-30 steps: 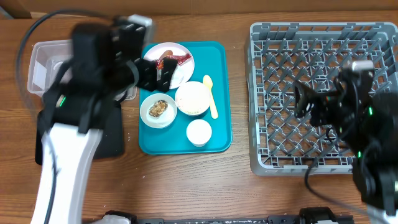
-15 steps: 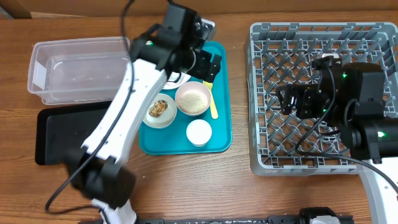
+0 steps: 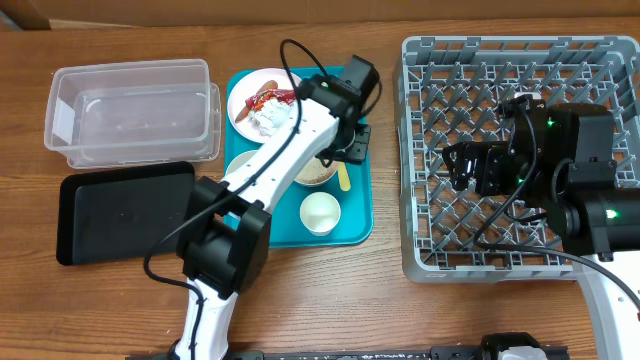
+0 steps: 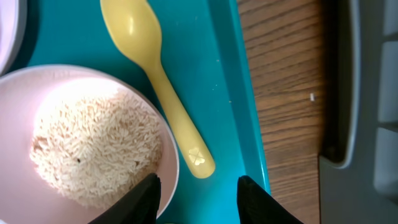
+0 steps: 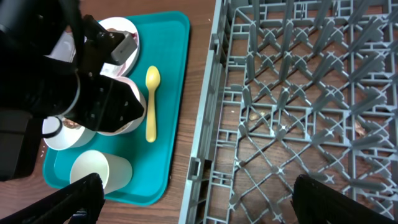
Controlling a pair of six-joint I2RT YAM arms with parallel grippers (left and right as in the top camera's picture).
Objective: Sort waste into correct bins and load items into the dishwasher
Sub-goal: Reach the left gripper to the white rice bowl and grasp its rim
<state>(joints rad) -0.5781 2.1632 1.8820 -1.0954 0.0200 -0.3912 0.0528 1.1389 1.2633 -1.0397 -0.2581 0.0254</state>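
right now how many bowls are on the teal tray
2. One bowl, filled with rice, sits mid-tray beside the yellow spoon. The other bowl sits left of it, mostly hidden under the left arm. No others show.

The overhead view looks straight down on the whole table [image 3: 450, 320]. The left wrist view sits close over the spoon [image 4: 158, 87] and bowl [image 4: 93, 73]. The right wrist view, higher above the rack [image 5: 218, 74], shares that spoon and the tray [image 5: 176, 62].

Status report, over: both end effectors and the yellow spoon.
Left end effector open, above yellow spoon handle end, not gripping. Right end effector open, empty, above grey rack. Rice bowl rim crowds one left finger.
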